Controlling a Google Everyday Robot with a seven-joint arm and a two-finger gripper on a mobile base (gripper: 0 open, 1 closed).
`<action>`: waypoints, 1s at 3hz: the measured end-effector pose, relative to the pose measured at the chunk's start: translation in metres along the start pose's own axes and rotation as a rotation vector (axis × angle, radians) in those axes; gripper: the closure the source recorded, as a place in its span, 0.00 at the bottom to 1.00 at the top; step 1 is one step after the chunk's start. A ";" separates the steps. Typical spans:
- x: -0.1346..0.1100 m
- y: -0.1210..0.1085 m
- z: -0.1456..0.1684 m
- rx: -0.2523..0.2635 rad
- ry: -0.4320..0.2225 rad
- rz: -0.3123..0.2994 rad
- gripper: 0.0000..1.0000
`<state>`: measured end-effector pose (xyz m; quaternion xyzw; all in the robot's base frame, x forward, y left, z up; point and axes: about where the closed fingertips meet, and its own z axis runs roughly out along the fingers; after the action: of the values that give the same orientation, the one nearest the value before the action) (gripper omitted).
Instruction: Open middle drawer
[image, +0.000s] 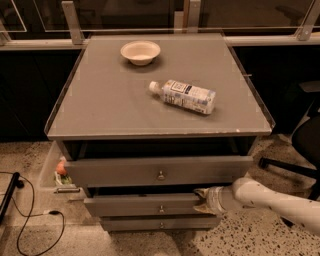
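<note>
The middle drawer (135, 205) is the low, flat grey front with a small round metal knob (161, 208) at its centre, between the taller top drawer (125, 172) and the bottom drawer (130, 223). It stands out slightly from the cabinet, and a dark gap shows above its front. My gripper (202, 199) comes in from the right on a white arm. It sits at the upper edge of the middle drawer's front, right of the knob.
The top drawer is pulled out a little. A white bowl (140, 52) and a lying plastic bottle (184, 96) are on the cabinet top (100, 110). A white bin (50, 175) hangs at the left side. A black cable (30, 222) lies on the floor at the left and a chair base (280, 162) stands at the right.
</note>
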<state>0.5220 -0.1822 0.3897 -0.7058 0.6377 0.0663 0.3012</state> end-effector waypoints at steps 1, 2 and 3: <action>-0.003 -0.002 -0.005 0.000 0.000 0.000 0.88; -0.003 -0.002 -0.005 0.000 0.000 0.000 0.87; -0.003 -0.002 -0.005 0.000 0.000 0.000 0.64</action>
<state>0.5222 -0.1822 0.3957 -0.7059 0.6377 0.0664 0.3012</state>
